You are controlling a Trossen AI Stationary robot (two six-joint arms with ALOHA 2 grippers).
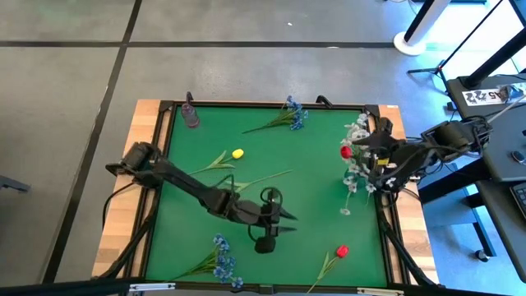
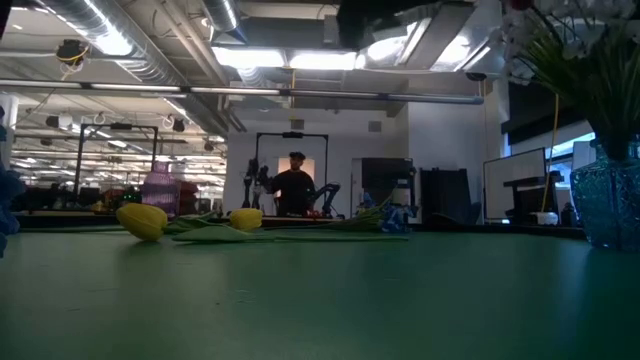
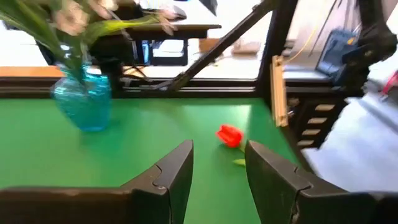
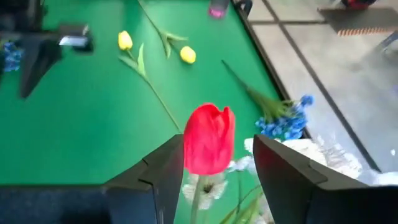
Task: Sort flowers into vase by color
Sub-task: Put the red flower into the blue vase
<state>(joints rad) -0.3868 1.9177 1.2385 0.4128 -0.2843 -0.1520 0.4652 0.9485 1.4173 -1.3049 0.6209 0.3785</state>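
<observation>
My right gripper (image 4: 219, 163) hovers open at the table's right side, over the teal glass vase (image 3: 82, 102) that holds white blossom sprays (image 1: 356, 168). A red tulip bud (image 4: 209, 138) stands upright between its fingers, its stem (image 4: 198, 199) running down among the white blossoms. My left gripper (image 3: 219, 168) is open above the table's middle (image 1: 294, 223) and faces a second red tulip (image 3: 229, 135) lying flat near the near right corner (image 1: 341, 251). Two yellow tulips (image 4: 125, 40) (image 4: 188, 55) lie left of centre. My right gripper has the red tulip's bud (image 4: 209, 138) between its open fingers, coming at it from the table's right. The bud shows against the inner edge of one finger (image 4: 168, 165), with a clear gap to the other. I cannot tell whether it touches the flower.
A small purple vase (image 1: 191, 115) stands at the far left corner. Blue blossom bunches lie at the far edge (image 1: 292, 115) and the near edge (image 1: 222, 259). A raised black rim (image 1: 393, 115) frames the green mat. A person (image 2: 295, 185) stands far behind the table.
</observation>
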